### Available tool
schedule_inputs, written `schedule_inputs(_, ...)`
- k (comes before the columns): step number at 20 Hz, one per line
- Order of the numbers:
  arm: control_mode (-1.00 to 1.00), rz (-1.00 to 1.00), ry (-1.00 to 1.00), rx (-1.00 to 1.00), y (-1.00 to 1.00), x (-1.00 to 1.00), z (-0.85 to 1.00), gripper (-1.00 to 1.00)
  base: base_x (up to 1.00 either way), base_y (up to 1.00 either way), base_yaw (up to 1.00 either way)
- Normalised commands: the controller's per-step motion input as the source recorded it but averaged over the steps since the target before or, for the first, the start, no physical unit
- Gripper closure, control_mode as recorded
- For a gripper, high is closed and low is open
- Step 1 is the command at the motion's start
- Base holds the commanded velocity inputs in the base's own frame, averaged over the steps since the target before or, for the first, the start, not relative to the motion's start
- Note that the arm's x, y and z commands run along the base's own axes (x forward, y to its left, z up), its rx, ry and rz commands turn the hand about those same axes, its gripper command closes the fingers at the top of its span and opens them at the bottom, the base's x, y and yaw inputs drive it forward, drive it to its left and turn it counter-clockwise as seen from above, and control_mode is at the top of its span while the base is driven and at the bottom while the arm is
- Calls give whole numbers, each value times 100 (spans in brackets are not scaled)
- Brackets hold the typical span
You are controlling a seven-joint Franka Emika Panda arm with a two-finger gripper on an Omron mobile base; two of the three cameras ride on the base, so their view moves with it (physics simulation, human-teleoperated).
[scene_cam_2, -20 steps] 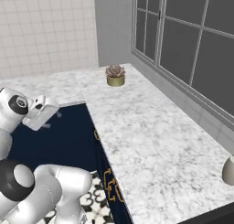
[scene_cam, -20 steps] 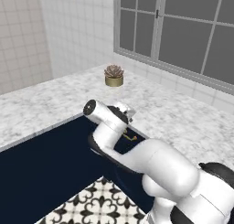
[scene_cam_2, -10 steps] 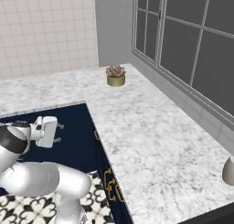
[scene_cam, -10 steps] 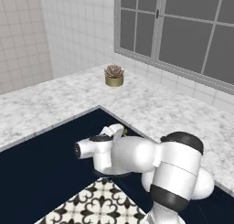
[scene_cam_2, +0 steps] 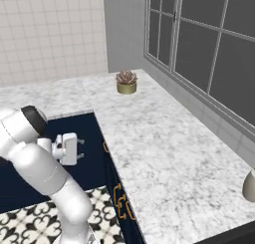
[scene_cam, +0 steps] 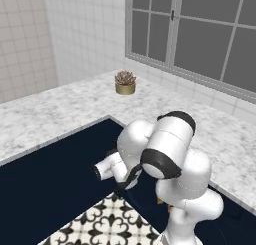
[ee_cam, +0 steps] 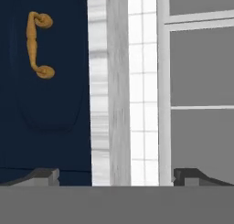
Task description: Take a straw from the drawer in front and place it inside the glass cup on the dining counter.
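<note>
My gripper (scene_cam_2: pixel 81 149) hangs low in front of the navy cabinet fronts, pointing at them, and its fingertips (ee_cam: pixel 43 175) stand wide apart with nothing between them, so it is open. Ahead in the rolled hand view is a shut navy drawer front (ee_cam: pixel 50 127) with a small brass handle (ee_cam: pixel 39 45); the gripper (ee_cam: pixel 117 175) is a short way from it and touches nothing. That handle (scene_cam_2: pixel 105 147) also shows under the counter edge. The straw and the glass cup are out of view.
A white-grey marble counter (scene_cam_2: pixel 164 153) wraps around the corner under a dark window (scene_cam: pixel 210 29). A tan pot with a succulent (scene_cam: pixel 125 84) stands at the back. A greyish rounded object (scene_cam_2: pixel 249 185) is cut off at the right edge. Patterned floor tiles (scene_cam: pixel 110 226) lie below.
The arm has folded down, and the hand has dropped from counter height to the navy fronts and moved right towards them. The base views have not shifted.
</note>
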Motion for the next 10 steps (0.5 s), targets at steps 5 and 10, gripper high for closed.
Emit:
schedule_inputs(5,-100,-3,-3,-7,-13,48,-44,-100,0,0,0)
schedule_inputs(10,-100,-1,-2,-2,-1,51,-34,-100,0,0,0)
